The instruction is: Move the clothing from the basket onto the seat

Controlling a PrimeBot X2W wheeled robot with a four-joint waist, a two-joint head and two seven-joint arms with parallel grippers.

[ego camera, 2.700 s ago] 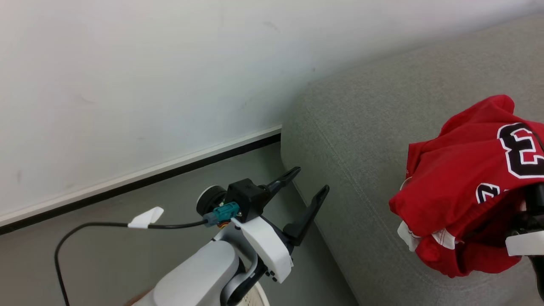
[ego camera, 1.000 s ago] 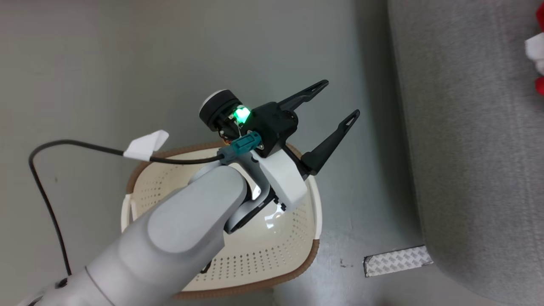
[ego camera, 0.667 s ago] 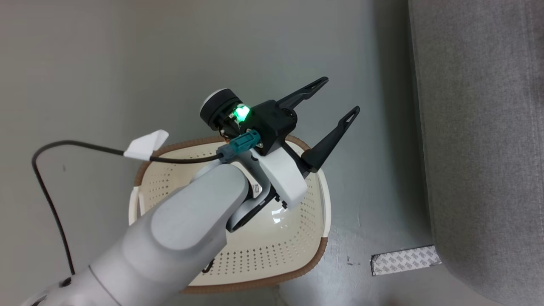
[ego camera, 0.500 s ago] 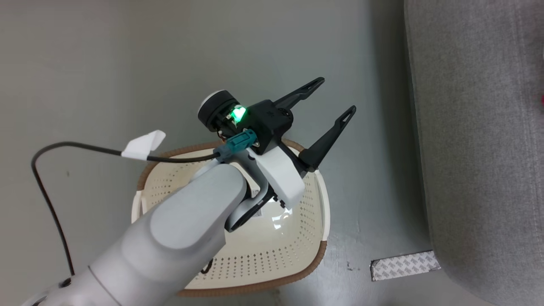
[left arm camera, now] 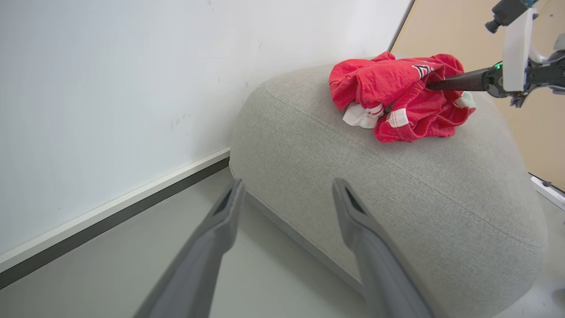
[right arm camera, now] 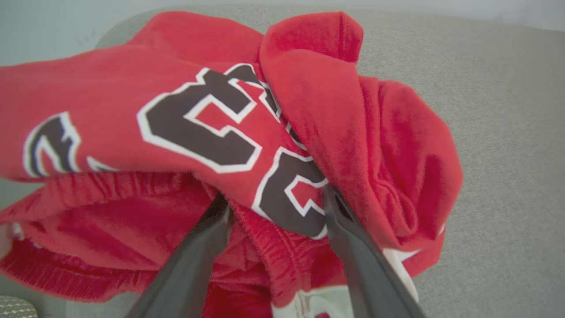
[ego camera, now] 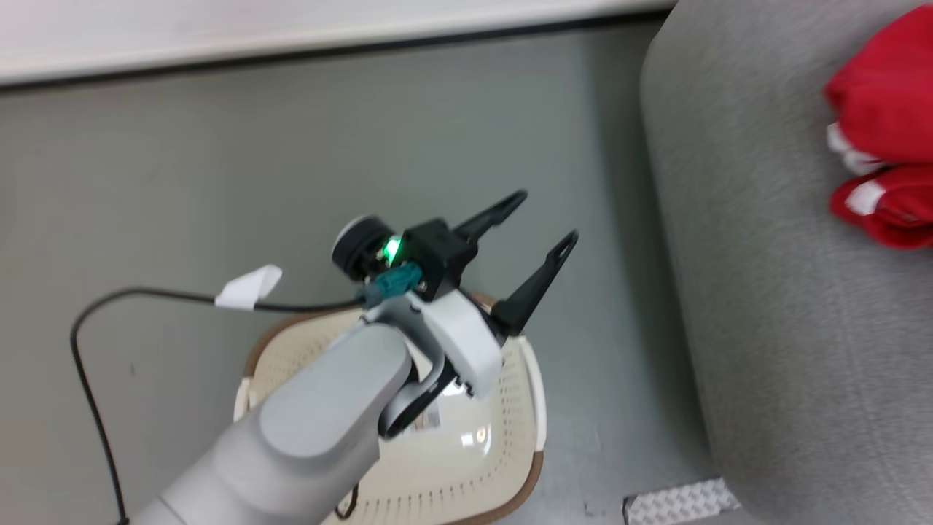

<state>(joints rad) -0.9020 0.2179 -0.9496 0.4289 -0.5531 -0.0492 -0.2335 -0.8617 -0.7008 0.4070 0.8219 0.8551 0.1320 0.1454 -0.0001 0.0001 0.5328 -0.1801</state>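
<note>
**Left gripper** [ego camera: 547, 215]: jaws spread, with nothing between them. In the head view it hangs over the floor [ego camera: 219, 160] near frame centre, its 2 fingers pointing toward 1 o'clock. A green indicator light [ego camera: 392, 249] is lit on the wrist housing. A black cable [ego camera: 313, 306] carrying a white tag [ego camera: 248, 286] leaves the wrist toward 9 o'clock.

**Basket** [ego camera: 538, 408]: stands on the floor at 6 o'clock of the head view, partly under the left forearm. Its perforated white inside and tan rim are visible. A strip of textured tape [ego camera: 678, 503] lies on the floor at 5 o'clock, just beside the foot of the seat.

**Seat** [ego camera: 765, 292]: occupies the 3 o'clock side of the head view. The clothing [ego camera: 885, 109] lies bunched on top of it at 2 o'clock, well apart from the basket.

**Right gripper** [right arm camera: 276, 201]: jaws spread (the gap is comparable to the left gripper's). The tips of its 2 fingers are buried in the clothing, and a fold bearing black, white-outlined numerals lies across and between them, not pinched. In the left wrist view, 1 dark finger enters the red heap from 3 o'clock. The heap rests on the seat's top surface, and the wall's skirting board [left arm camera: 114, 207] runs off toward 8 o'clock.
</note>
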